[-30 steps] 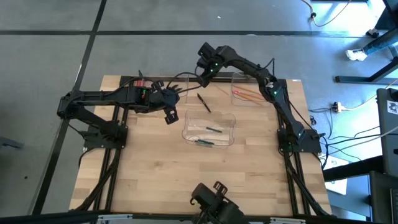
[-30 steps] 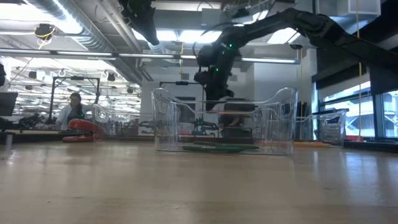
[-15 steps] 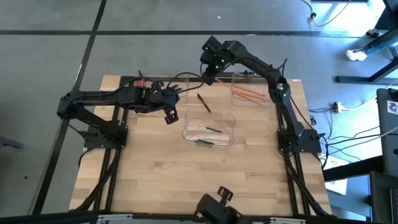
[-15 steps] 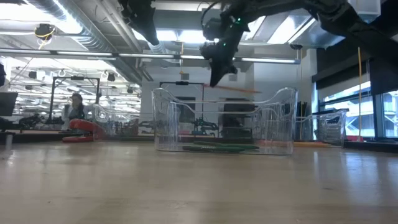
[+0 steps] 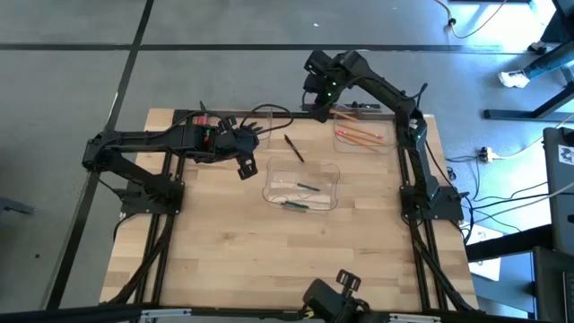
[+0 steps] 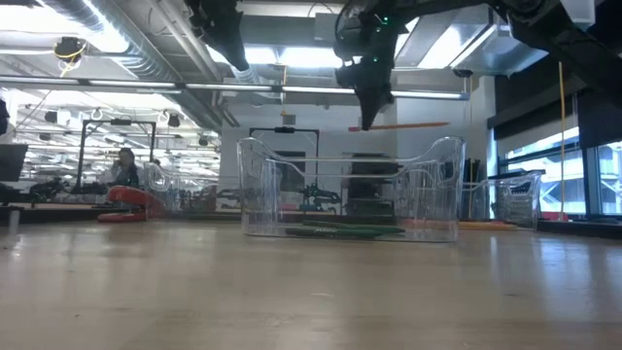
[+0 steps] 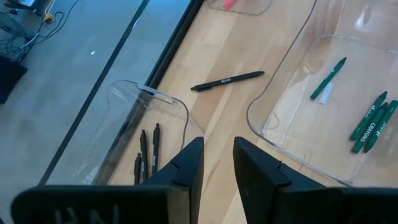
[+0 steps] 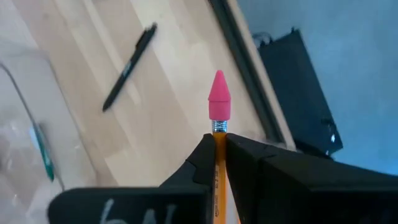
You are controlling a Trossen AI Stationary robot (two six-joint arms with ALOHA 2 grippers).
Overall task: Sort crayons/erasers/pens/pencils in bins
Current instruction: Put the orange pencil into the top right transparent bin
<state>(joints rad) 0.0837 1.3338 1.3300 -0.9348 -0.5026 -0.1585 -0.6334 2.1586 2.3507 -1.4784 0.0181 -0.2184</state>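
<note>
My right pincer (image 8: 218, 152) hides the pencil's (image 8: 219, 99) lower shaft; the far-left bin's (image 7: 163, 100) pens (image 7: 147, 152) are partly behind my left fingers (image 7: 186, 168).

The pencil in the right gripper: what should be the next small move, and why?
Probably carry it sideways over the bin with pencils and lower it. The right gripper is shut on the pencil, held high and level, and orange pencils already lie in that bin. The left gripper waits near the pen bin.

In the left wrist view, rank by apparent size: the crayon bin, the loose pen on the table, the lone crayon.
1. Crayon bin, only partly in frame.
2. Loose pen.
3. Lone crayon.
</note>
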